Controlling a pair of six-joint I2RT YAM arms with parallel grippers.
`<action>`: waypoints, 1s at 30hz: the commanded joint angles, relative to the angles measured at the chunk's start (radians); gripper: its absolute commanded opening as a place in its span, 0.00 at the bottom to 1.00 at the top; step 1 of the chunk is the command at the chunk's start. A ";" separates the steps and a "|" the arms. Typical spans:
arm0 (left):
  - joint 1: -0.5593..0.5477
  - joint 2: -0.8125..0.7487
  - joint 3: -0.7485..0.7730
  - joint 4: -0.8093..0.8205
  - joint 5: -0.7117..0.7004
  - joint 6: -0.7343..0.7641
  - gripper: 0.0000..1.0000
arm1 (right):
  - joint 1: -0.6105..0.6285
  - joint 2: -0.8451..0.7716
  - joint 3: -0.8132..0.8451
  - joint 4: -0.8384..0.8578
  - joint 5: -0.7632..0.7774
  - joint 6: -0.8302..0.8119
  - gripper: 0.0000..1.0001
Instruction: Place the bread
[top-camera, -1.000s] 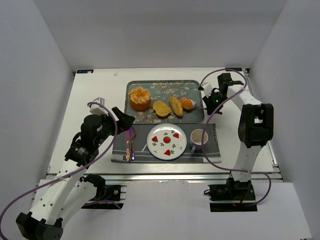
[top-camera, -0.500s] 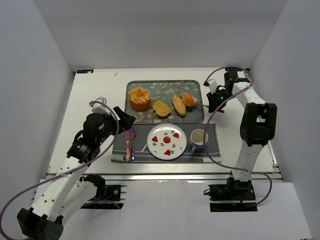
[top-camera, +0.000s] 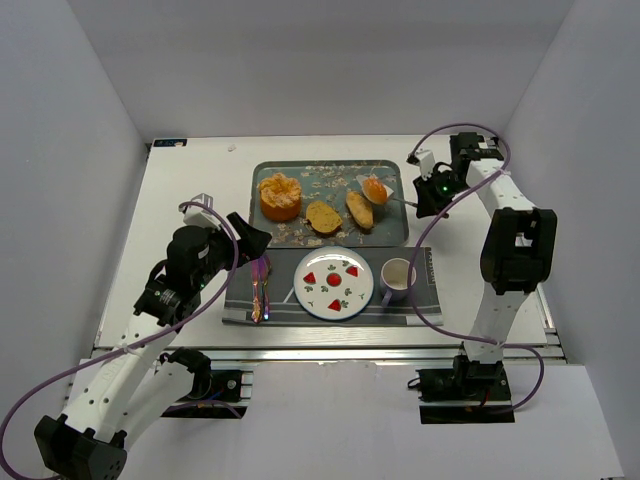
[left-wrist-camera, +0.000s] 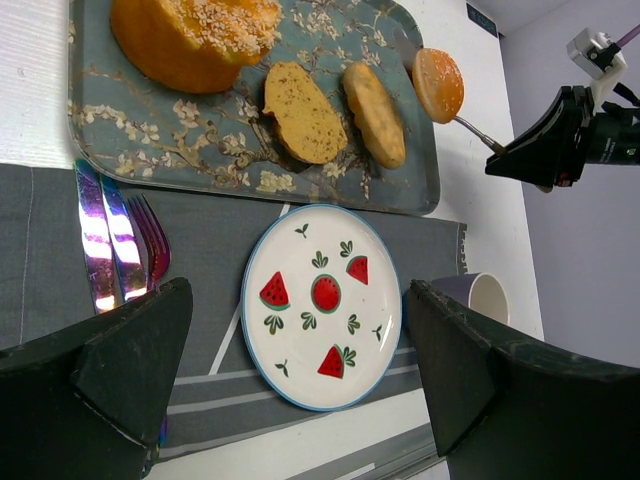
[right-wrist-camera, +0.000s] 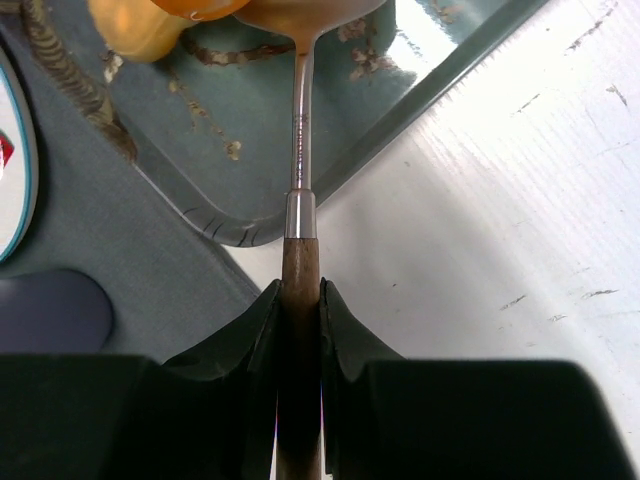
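Note:
The bread is three pieces. A flat slice (top-camera: 323, 216) (left-wrist-camera: 303, 113) and an oval roll (top-camera: 358, 210) (left-wrist-camera: 375, 114) lie on the blue-grey floral tray (top-camera: 330, 166) (left-wrist-camera: 150, 130). The small orange bun (top-camera: 375, 188) (left-wrist-camera: 438, 84) rides on a spoon (right-wrist-camera: 298, 120) with a wooden handle (right-wrist-camera: 300, 255), over the tray's right end. My right gripper (top-camera: 418, 201) (right-wrist-camera: 300, 295) is shut on that handle, just right of the tray. My left gripper (top-camera: 250, 240) (left-wrist-camera: 300, 330) hangs open left of the watermelon plate (top-camera: 334, 283) (left-wrist-camera: 322, 305), holding nothing.
A large orange cake (top-camera: 280, 196) (left-wrist-camera: 195, 35) sits at the tray's left end. The plate, iridescent cutlery (top-camera: 259, 285) (left-wrist-camera: 115, 245) and a lilac cup (top-camera: 398, 277) (left-wrist-camera: 487, 296) rest on a grey placemat (top-camera: 240, 300). White walls enclose the table.
My right gripper has drawn back and upward with the spoon, carrying the bun away from the roll toward the tray's far right corner. The left arm has barely moved.

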 joint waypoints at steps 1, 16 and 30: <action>0.005 -0.001 0.015 0.028 -0.001 0.003 0.98 | 0.026 -0.094 -0.005 -0.026 -0.049 -0.055 0.00; 0.005 -0.035 0.001 0.013 -0.005 -0.007 0.98 | 0.228 -0.255 -0.250 0.040 -0.058 -0.199 0.00; 0.005 -0.058 -0.007 -0.007 -0.016 -0.012 0.98 | 0.345 -0.359 -0.457 0.257 0.117 -0.317 0.00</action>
